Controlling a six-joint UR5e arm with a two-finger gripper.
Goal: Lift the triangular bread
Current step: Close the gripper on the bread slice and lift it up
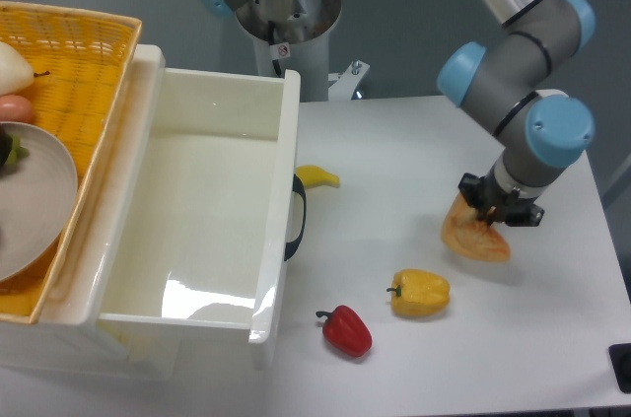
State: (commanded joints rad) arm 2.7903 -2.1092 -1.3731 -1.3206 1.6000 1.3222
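The triangular bread (474, 239) is a golden orange-tan wedge at the right of the white table, tilted, with its upper corner raised. My gripper (491, 212) hangs straight down onto that upper corner and looks shut on it. The fingertips are mostly hidden by the black gripper body and the bread. Whether the lower edge of the bread touches the table I cannot tell.
A yellow bell pepper (422, 293) and a red pepper (346, 330) lie in front of the bread to the left. A small banana piece (316, 177) lies by the white bin (281, 230). A wicker basket (94, 72) with a plate stands far left.
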